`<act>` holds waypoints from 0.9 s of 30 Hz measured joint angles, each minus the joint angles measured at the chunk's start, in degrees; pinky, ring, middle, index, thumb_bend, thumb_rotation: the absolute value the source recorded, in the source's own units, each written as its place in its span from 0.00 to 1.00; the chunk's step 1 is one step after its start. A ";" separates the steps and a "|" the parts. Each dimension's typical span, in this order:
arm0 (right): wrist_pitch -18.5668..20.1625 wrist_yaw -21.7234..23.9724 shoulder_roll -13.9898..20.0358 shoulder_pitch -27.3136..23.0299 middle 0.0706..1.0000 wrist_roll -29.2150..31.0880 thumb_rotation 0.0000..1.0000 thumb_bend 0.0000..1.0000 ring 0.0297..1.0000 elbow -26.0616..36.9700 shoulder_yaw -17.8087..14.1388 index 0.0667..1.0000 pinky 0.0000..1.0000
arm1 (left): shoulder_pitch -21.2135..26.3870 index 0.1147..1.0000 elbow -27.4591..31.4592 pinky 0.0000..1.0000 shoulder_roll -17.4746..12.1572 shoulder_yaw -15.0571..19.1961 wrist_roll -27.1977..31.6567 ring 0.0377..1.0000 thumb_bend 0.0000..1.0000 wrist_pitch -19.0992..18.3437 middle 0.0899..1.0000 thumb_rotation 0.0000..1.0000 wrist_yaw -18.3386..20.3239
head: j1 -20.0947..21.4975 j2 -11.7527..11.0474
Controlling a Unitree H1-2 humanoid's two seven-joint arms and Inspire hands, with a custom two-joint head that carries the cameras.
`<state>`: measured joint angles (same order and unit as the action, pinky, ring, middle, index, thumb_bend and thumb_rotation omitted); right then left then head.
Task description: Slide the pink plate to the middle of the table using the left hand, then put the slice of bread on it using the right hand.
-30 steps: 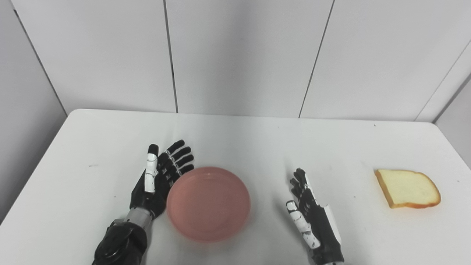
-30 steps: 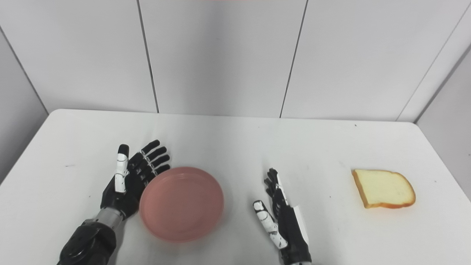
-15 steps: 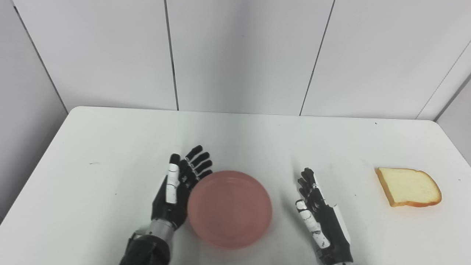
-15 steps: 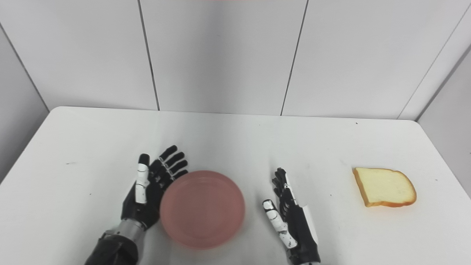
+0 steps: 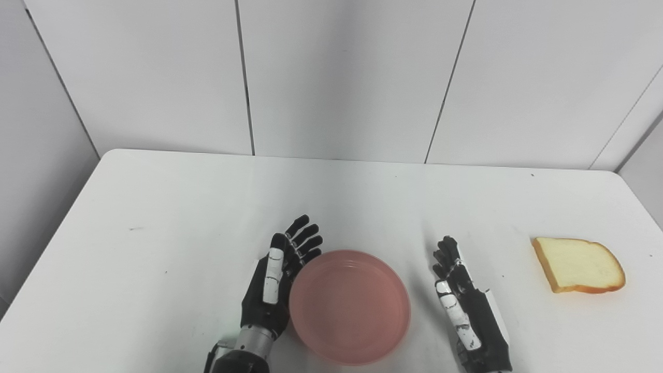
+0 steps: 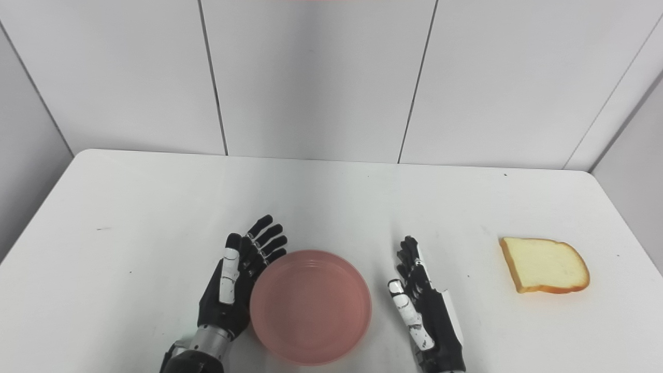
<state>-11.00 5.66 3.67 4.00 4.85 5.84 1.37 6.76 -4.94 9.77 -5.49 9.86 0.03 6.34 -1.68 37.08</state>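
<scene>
The left hand (image 5: 277, 282) stands on its edge on the white table (image 5: 155, 217), with the palm turned to the pink plate (image 5: 350, 305); its fingers (image 5: 303, 239) are straight and spread a little, so the hand is open and grips nothing; the palm and the lower fingers lie against the left rim of the plate. The plate sits directly on the right of this hand, near the front edge of the table, and nothing lies in it.

The right hand (image 5: 469, 305) is on the other side of the plate, also on its edge with the palm facing the plate; its fingers are stretched forward and held near together, and it holds nothing; a narrow strip of bare table separates it from the right rim of the plate, so it does not touch.

The slice of bread (image 5: 579, 264) lies flat on the table, well apart to the right of the right hand and a little further back; its crust is turned to the near and right side; no hand touches it.
</scene>
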 measured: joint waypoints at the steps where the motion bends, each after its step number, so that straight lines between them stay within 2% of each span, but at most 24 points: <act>1: 0.62 -0.08 -0.10 0.01 1.00 -0.04 0.77 0.69 0.99 0.35 -0.05 1.00 1.00 | 0.00 0.85 -0.18 0.89 0.00 -0.04 0.01 0.87 0.81 0.34 0.88 0.89 0.00 | 0.01 0.01; 3: 1.34 -0.28 -0.29 -0.08 1.00 -0.02 0.75 0.67 0.99 0.85 -0.18 1.00 1.00 | 0.00 0.86 -0.40 0.95 0.00 -0.09 0.01 0.89 0.80 0.79 0.90 0.91 0.02 | 0.36 0.71; 9: 2.17 -1.14 -0.41 -1.17 0.99 -0.13 0.76 0.68 0.98 1.66 -0.90 1.00 1.00 | 0.00 0.90 -0.33 0.99 -0.05 -0.23 -1.03 0.94 0.75 0.76 0.93 0.98 0.00 | 1.24 1.59; 15: 6.30 -2.79 -0.42 -2.96 0.99 0.21 0.73 0.72 0.99 5.52 -2.80 1.00 1.00 | -0.01 0.95 0.01 1.00 -0.36 -0.51 -2.36 1.00 0.74 0.53 0.98 0.99 0.02 | 1.07 2.21; 19: 6.44 -2.82 0.14 -4.77 0.98 1.46 0.73 0.76 0.97 5.70 -4.25 1.00 1.00 | -0.01 0.97 -0.02 1.00 -0.47 -0.69 -3.20 1.00 0.73 0.53 1.00 0.99 0.02 | 1.50 2.38; 24: 7.10 -3.60 1.75 -6.08 0.98 1.57 0.73 0.76 0.97 7.28 -6.43 1.00 1.00 | -0.01 0.99 0.05 1.00 -0.83 -1.08 -3.89 1.00 0.70 0.44 1.00 1.00 0.02 | 2.65 2.03; 25: 7.90 -3.60 2.42 -6.37 0.97 1.52 0.71 0.75 0.96 7.56 -6.67 0.99 0.99 | -0.01 0.99 0.07 1.00 -0.84 -1.08 -3.89 1.00 0.70 0.32 1.00 1.00 0.02 | 3.26 1.95; 27: 10.42 -3.38 4.36 -6.78 0.95 1.04 0.59 0.70 0.94 8.98 -7.01 0.97 0.96 | -0.01 1.00 0.29 1.00 -0.87 -1.07 -3.82 1.00 0.71 -0.18 1.00 0.99 0.12 | 3.53 2.12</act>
<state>-0.58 2.28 8.04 -2.78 5.89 14.82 -5.64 6.76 -4.64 8.90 -6.56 6.03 -0.15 6.46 1.84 39.20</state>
